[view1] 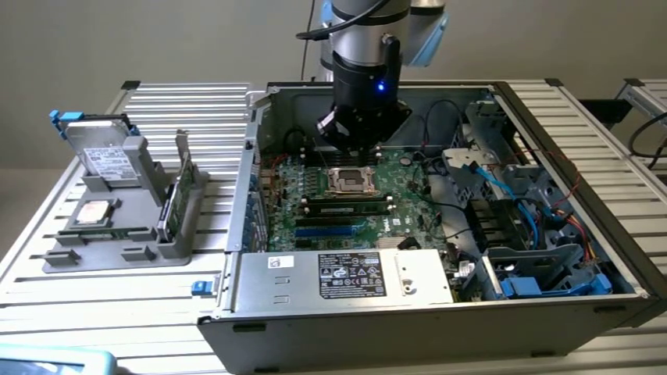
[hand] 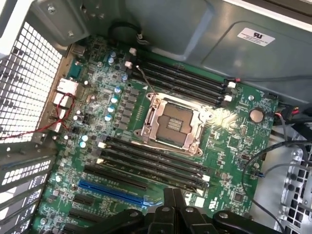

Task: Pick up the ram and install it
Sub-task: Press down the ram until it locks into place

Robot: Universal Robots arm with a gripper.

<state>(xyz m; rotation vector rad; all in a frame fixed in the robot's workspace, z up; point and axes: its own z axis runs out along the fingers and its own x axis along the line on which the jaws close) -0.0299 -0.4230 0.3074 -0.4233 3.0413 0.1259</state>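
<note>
The ram, a long narrow green-and-black stick, stands seated in a motherboard slot just in front of the silver CPU socket inside the open computer case. My gripper hangs over the motherboard behind the socket, apart from the ram. In the wrist view my gripper has its two dark fingers pressed together with nothing between them. That view also takes in the CPU socket and, on either side of it, rows of black memory slots.
The case walls fence in the motherboard, with the power supply at the front and cables and drive bays on the exterior view's right. A grey parts holder on the left carries a hard drive, a square chip and an upright bracketed green card.
</note>
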